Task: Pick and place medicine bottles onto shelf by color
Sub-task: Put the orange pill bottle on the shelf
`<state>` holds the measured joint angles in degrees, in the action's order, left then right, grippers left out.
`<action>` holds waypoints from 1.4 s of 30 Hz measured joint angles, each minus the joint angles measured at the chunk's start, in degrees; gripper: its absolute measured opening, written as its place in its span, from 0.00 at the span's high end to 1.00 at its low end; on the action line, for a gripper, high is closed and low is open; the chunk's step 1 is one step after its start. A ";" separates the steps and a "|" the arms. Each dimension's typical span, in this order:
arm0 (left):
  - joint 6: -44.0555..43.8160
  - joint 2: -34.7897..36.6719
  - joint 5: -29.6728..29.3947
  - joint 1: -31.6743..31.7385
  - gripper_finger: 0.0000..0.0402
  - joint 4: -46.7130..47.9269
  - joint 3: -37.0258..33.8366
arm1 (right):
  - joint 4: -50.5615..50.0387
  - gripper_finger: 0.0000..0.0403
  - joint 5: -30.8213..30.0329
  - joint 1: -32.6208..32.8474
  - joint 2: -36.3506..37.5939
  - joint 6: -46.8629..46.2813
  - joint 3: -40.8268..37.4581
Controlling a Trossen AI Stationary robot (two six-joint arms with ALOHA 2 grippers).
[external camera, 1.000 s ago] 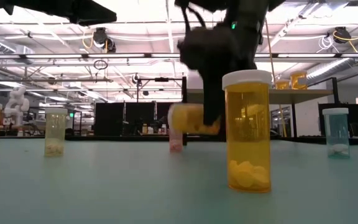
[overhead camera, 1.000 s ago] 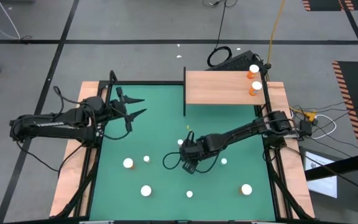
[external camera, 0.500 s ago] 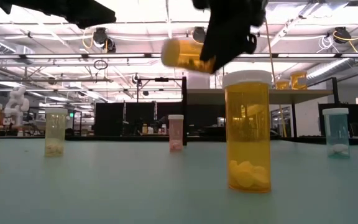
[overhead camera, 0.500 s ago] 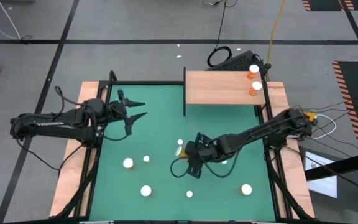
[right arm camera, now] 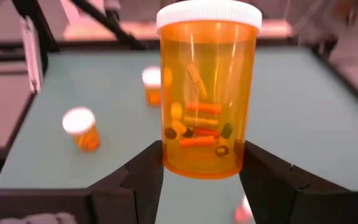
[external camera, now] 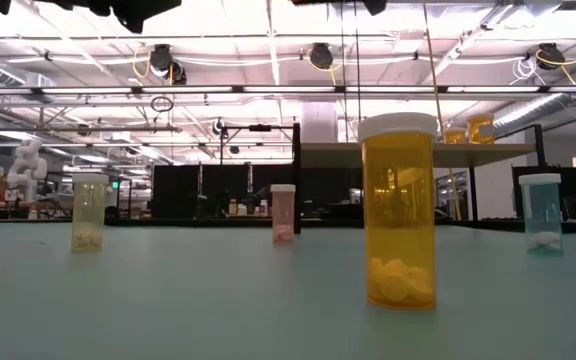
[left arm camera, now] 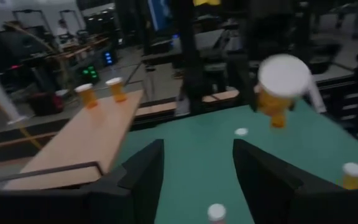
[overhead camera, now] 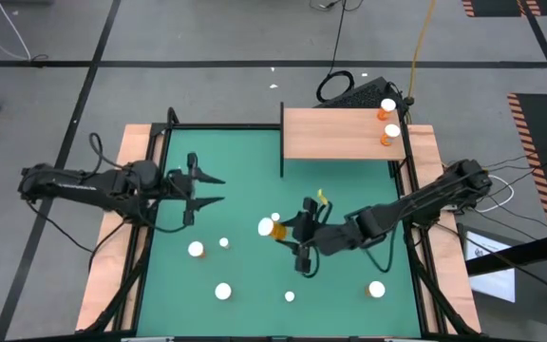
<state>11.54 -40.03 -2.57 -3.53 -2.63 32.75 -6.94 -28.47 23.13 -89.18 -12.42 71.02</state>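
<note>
An orange medicine bottle [right arm camera: 207, 106] with a white cap is in the air over the middle of the green mat, and my right gripper [overhead camera: 285, 233] is shut on it. Its cap [overhead camera: 267, 227] points toward the table's left. My left gripper [overhead camera: 213, 190] hovers open over the mat's left part, with nothing between its fingers [left arm camera: 143, 177]. The shelf [overhead camera: 340, 133] stands at the far right with two orange bottles [overhead camera: 389, 120] on its right end. Several other bottles stand upright on the mat, among them a big orange one [external camera: 398, 210] and a pink one [external camera: 283, 213]. My right gripper pinches the bottle's body near its bottom end [right arm camera: 166, 158] between its two fingers [right arm camera: 143, 171], one on each side. The fingers come from the table's right, slanting slightly down. The bottle is lifted clear of the mat, its cap end pointing away from the gripper.
Loose bottles stand on the mat's near half [overhead camera: 196, 249], [overhead camera: 223, 291], [overhead camera: 376, 289]. A thin black post [overhead camera: 282, 142] runs along the shelf's left edge. Wooden strips [overhead camera: 112, 247] frame the mat. Cables lie behind the shelf [overhead camera: 335, 85].
My right gripper has risen from just above the mat with the orange bottle and has rolled and tipped up, so the bottle has left the top of the low view. My left gripper has swung toward the table's near edge and stayed open.
</note>
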 joint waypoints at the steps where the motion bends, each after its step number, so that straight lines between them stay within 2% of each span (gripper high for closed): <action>1: -0.26 -0.73 0.00 -0.79 0.48 -0.43 0.03 | 2.82 0.55 -0.02 -0.26 0.83 2.12 -1.31; 4: -1.26 -3.05 0.00 -2.94 0.37 -1.34 0.04 | 12.79 0.55 0.00 -0.96 3.39 7.76 -5.84; 7: -1.81 -6.98 -0.21 -4.36 0.26 -6.62 0.04 | 24.66 0.55 -0.07 -1.79 5.98 13.00 -11.24; 12: 0.86 -15.06 -3.39 -5.30 0.10 -21.38 0.03 | 46.70 0.54 0.06 -2.43 9.33 19.94 -21.81; 16: 0.68 -21.29 -3.01 -5.37 0.03 -34.44 0.04 | 58.01 0.54 -0.08 -3.15 11.83 23.02 -29.18; 20: -2.19 -26.29 -1.47 -4.57 0.02 -40.76 1.22 | 60.25 0.54 -0.01 -4.66 15.28 23.22 -33.24; 24: -4.76 -30.72 -1.28 -3.15 0.02 -41.06 5.13 | 60.32 0.54 0.05 -6.26 17.48 22.10 -34.72; 32: -5.31 -39.68 6.10 -1.94 0.02 -40.70 14.41 | 59.83 0.54 1.60 -6.29 16.47 20.19 -36.12; 36: -5.30 -41.54 7.10 -1.94 0.02 -37.79 18.23 | 60.22 0.54 1.66 -5.92 16.24 19.97 -36.13; 42: -4.99 -41.48 7.10 -1.29 0.02 -35.19 19.98 | 63.38 0.54 1.68 -5.81 16.21 23.81 -36.11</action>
<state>6.55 -81.52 4.54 -4.83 -37.82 52.73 56.43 -26.79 17.32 -72.97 11.39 34.92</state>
